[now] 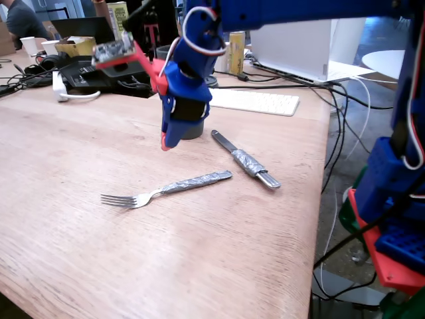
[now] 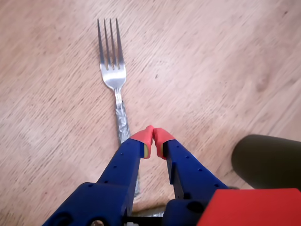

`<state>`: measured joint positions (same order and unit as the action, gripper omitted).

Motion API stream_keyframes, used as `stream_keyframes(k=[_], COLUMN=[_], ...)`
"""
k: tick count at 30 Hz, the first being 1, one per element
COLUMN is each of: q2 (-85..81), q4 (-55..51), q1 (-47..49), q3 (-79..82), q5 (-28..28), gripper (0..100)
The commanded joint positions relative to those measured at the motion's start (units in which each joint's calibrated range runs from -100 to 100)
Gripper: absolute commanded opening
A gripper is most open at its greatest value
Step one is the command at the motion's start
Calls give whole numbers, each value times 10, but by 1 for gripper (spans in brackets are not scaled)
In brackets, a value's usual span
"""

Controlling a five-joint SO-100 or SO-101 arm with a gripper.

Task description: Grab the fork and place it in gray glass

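Observation:
The fork (image 1: 166, 189) lies flat on the wooden table, tines to the left in the fixed view, its handle wrapped in crinkled silvery tape. In the wrist view the fork (image 2: 114, 75) points away from me, tines up-frame. My gripper (image 1: 164, 142) hangs tip-down above the table, just behind the fork's handle. In the wrist view the gripper (image 2: 153, 141) has its red tips pressed together with nothing between them, beside the taped handle. The gray glass (image 1: 197, 131) stands right behind the gripper, mostly hidden by it. In the wrist view the glass (image 2: 268, 160) shows at the right edge.
A tape-wrapped knife (image 1: 243, 160) lies to the right of the fork. A white keyboard (image 1: 255, 101), cables, a laptop and clutter line the table's far side. The table's right edge (image 1: 319, 199) drops off beside the arm's base.

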<state>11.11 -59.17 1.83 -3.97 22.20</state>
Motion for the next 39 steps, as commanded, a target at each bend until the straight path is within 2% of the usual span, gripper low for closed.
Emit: stream_keyframes(k=[1, 9, 14, 15, 20, 22, 29, 36, 39], q2=[25, 66, 114, 115, 115, 115, 117, 168, 204], q4=[7, 8, 1, -4, -4, -4, 1, 7, -4], q1=[0, -13, -30, -30, -30, -30, -32, -54, -54], q3=[-19, -25, -82, -81, -79, -79, -28, -44, -107], q5=[-1, -1, -1, -1, -2, -4, -7, -1, -2], gripper=[0, 0, 0, 3, 38, 43, 42, 42, 42])
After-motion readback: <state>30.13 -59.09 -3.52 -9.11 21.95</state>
